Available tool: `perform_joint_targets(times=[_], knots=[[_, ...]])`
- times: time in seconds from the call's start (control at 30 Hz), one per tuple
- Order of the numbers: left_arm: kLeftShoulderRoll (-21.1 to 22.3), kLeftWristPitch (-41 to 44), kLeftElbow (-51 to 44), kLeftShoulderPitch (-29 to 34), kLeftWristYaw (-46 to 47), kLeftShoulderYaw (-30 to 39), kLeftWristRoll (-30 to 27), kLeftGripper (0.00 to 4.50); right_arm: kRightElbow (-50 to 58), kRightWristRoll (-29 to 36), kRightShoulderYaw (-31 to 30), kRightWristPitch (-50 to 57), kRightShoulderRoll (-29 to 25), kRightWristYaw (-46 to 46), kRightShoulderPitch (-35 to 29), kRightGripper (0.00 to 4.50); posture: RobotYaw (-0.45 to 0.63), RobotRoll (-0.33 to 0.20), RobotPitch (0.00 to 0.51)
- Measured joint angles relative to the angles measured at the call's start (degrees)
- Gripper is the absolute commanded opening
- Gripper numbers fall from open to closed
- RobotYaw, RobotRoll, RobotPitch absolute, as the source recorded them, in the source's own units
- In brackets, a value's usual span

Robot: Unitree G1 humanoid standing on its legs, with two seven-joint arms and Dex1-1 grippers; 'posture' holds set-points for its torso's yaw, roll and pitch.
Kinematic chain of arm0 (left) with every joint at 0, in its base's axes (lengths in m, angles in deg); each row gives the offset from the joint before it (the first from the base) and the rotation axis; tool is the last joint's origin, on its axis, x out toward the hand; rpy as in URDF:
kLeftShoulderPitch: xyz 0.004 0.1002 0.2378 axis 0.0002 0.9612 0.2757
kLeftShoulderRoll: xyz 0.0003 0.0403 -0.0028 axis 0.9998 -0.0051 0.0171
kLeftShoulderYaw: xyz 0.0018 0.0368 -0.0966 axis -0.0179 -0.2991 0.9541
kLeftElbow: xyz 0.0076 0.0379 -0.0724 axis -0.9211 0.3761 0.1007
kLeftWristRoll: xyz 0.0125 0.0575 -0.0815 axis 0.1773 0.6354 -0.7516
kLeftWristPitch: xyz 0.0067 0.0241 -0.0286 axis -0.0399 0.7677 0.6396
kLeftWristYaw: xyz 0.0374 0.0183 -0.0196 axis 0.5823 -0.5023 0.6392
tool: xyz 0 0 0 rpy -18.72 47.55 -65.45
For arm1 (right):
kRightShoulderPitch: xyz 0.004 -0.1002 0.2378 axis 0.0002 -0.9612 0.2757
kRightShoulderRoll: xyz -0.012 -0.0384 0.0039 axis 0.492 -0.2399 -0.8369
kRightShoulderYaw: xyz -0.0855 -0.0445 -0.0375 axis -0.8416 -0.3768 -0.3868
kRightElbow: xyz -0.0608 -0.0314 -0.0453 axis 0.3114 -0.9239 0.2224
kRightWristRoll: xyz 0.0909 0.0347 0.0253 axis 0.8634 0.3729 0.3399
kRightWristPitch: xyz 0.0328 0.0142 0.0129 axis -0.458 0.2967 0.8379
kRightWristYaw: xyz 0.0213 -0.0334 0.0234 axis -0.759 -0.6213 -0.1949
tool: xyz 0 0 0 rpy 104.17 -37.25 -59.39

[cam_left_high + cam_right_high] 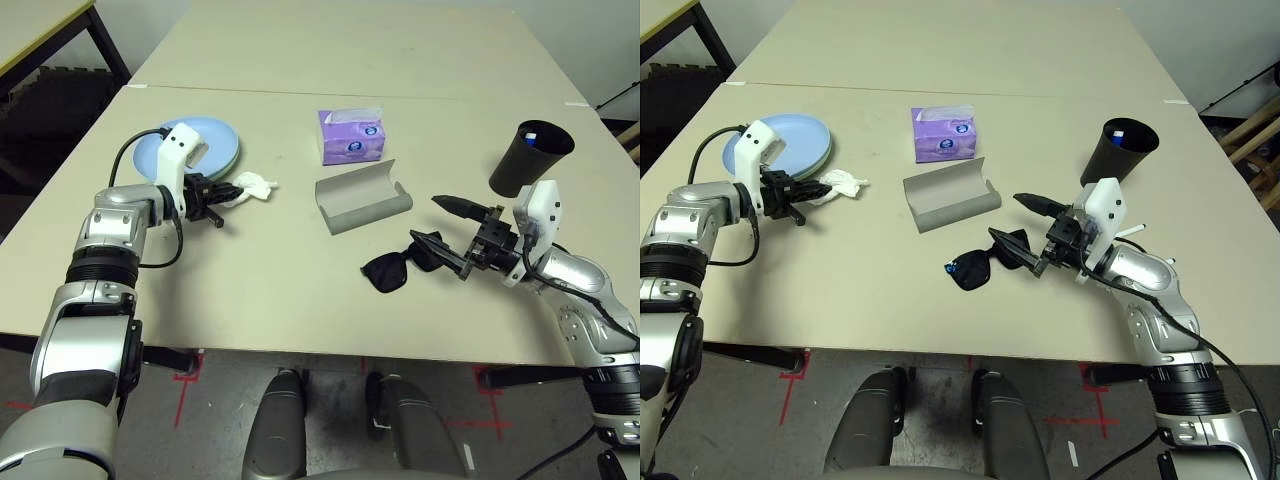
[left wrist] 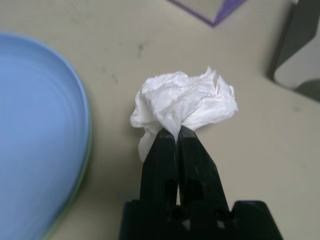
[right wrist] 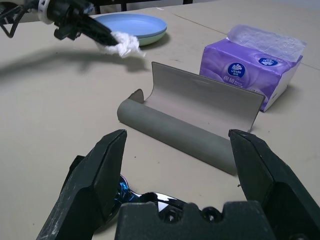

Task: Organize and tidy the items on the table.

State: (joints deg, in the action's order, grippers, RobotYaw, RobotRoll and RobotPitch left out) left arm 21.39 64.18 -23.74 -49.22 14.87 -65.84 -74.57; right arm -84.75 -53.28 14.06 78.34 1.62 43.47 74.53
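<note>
My left gripper (image 1: 226, 192) is shut on the crumpled white tissue (image 1: 256, 185), pinching it (image 2: 185, 102) between both fingertips low over the table, just right of the plates. A light blue plate (image 1: 205, 142) lies on a pale green plate (image 3: 156, 37). My right gripper (image 1: 437, 222) stands open right of the black sunglasses (image 1: 392, 270), one finger over their near arm and nothing between its fingers. The grey glasses case (image 1: 362, 197) lies open in the middle. Further right, a black cup (image 1: 528, 160) stands upright with something white and blue in its mouth.
A purple tissue box (image 1: 351, 135) stands behind the case. The beige table (image 1: 270, 300) has bare room in front of the plates and along its near edge. A second table adjoins at the back, and dark table legs show far left.
</note>
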Motion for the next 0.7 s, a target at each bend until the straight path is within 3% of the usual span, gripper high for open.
perform_joint_targets(times=[0.27, 0.6, 0.7], knots=[[0.97, 0.26, 0.05, -2.56, 1.99, 2.79, -0.54, 0.05, 1.07, 3.07, 0.0, 0.66, 1.21, 1.1, 0.09, 4.5, 0.17, 0.0, 0.16], [2.77, -3.81, 11.59, -5.81, 13.49, 8.13, -0.92, 0.05, 4.06, 6.2, 0.01, 3.48, 1.57, 0.84, 0.33, 4.5, 0.17, 0.0, 0.158], [2.36, -8.82, 15.58, -7.66, 19.76, 9.95, -0.77, 0.79, 4.51, 6.19, 0.0, 4.01, 1.57, 0.46, 0.48, 4.5, 0.17, 0.0, 0.158]])
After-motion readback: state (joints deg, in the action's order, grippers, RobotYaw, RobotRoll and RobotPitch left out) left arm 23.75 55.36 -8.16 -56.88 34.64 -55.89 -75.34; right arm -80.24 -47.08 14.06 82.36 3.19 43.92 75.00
